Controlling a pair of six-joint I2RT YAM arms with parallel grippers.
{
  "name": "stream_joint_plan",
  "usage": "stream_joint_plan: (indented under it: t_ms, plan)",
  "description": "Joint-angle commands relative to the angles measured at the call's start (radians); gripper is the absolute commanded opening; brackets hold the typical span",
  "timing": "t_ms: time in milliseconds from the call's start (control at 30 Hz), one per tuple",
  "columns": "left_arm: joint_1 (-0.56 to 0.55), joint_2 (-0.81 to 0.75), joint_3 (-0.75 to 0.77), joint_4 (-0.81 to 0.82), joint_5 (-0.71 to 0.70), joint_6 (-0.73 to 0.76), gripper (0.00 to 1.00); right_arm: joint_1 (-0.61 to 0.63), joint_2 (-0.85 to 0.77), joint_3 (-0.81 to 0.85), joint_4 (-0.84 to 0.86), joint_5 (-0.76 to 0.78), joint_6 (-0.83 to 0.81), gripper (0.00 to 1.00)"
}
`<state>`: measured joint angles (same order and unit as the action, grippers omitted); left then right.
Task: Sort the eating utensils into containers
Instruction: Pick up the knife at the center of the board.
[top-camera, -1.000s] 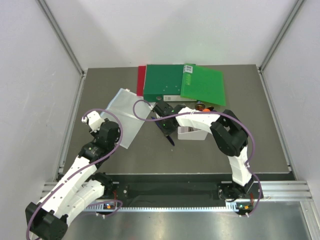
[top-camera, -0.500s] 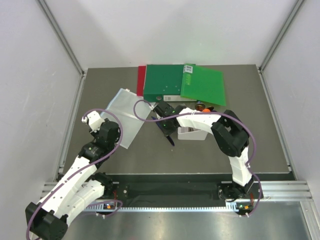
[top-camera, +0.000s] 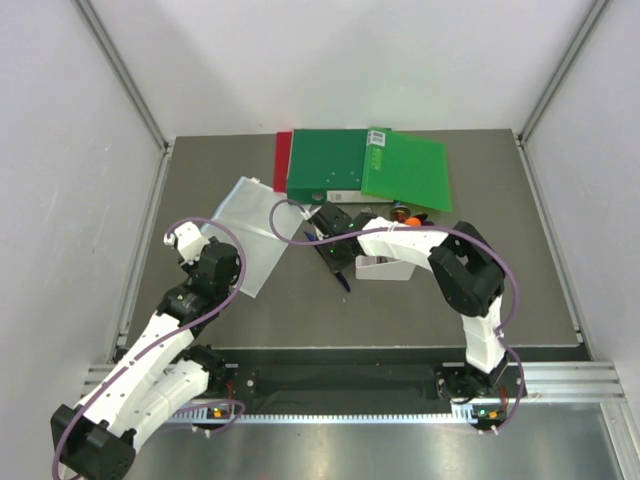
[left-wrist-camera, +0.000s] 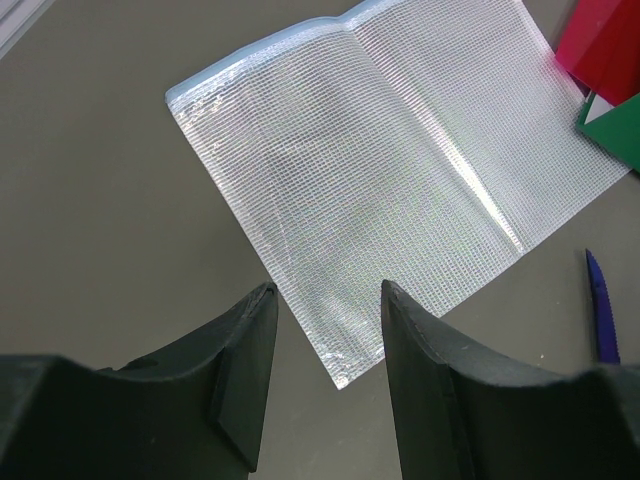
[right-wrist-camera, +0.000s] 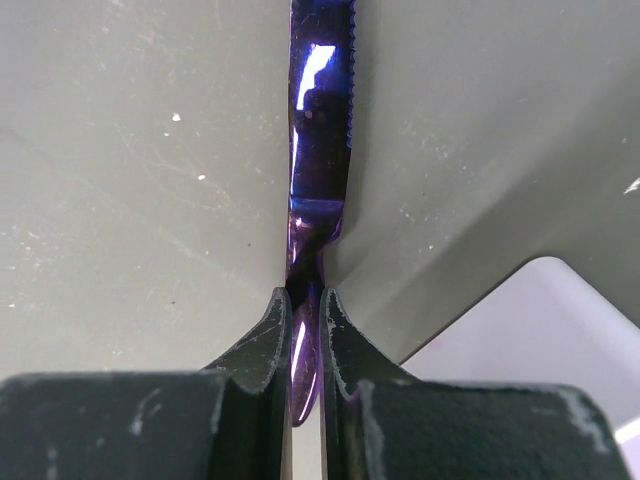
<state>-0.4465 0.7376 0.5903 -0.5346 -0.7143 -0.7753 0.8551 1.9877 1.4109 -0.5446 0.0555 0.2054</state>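
My right gripper (right-wrist-camera: 305, 293) is shut on the handle of a purple-blue metallic knife (right-wrist-camera: 322, 150), whose serrated blade points away over the grey table. From above, that gripper (top-camera: 338, 262) hangs just left of the small white bin (top-camera: 385, 267), and the knife tip (top-camera: 343, 283) points toward the back left. Orange utensils (top-camera: 412, 215) lie behind the bin. The knife's blade is right of the clear sheet. My left gripper (left-wrist-camera: 325, 320) is open and empty above the near corner of that sheet.
A clear mesh plastic sheet (top-camera: 245, 235) lies left of centre. Green folders (top-camera: 365, 165) and a red folder (top-camera: 283, 160) lie flat at the back. Metal frame rails run along both table sides.
My right gripper still holds the knife beside the white bin. The left arm has not moved.
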Motion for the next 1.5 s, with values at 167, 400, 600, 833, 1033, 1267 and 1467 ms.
stream_joint_plan:
  t_ms: [167, 400, 600, 833, 1033, 1267, 1467]
  plan:
    - [0.005, -0.004, 0.000, 0.027, -0.011, 0.007, 0.51, 0.002, -0.107, -0.004, 0.071, 0.030, -0.001, 0.00]
    - [0.003, -0.020, 0.002, 0.012, -0.027, -0.004, 0.51, 0.002, -0.151, -0.029, 0.113, 0.052, 0.003, 0.00]
    - [0.003, -0.021, 0.002, 0.015, -0.024, -0.002, 0.51, 0.002, -0.208, -0.064, 0.150, 0.104, 0.005, 0.00]
    - [0.005, -0.004, 0.005, 0.022, -0.010, 0.007, 0.51, 0.009, -0.288, -0.115, 0.186, 0.142, 0.025, 0.00]
    - [0.003, -0.004, 0.013, 0.012, -0.004, 0.008, 0.51, 0.010, -0.357, -0.139, 0.184, 0.193, 0.025, 0.00]
    - [0.003, -0.004, 0.017, 0.010, 0.009, 0.014, 0.50, 0.012, -0.411, -0.151, 0.192, 0.248, 0.015, 0.00]
    - [0.003, 0.003, 0.017, 0.018, 0.018, 0.022, 0.50, 0.004, -0.448, -0.231, 0.262, 0.345, -0.023, 0.00]
